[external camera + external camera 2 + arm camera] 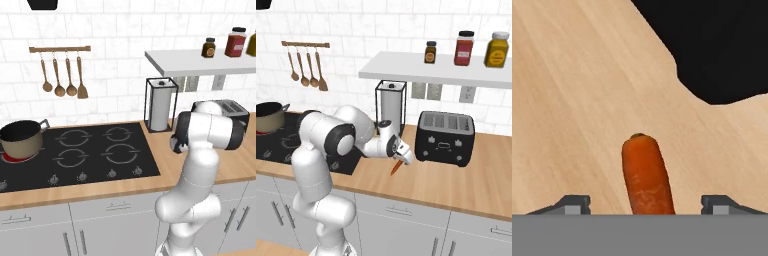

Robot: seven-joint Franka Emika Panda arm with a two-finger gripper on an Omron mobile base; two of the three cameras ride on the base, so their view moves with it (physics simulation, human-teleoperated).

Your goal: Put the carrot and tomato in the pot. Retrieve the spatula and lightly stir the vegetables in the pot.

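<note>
Carrot (646,175) lay between the two spread fingertips in the hand view, with a gap on each side. From the right base view, the hand (402,161) was low over the wooden bench (466,185), near the black toaster (445,138). From the left base view, the arm hid it. The pot (21,137) stood far off on the stove (95,152), its contents impossible to see.

White tiled wall (115,40) backs a wooden counter (456,185) over grey cabinets (100,225), with a white shelf (446,75) above.
</note>
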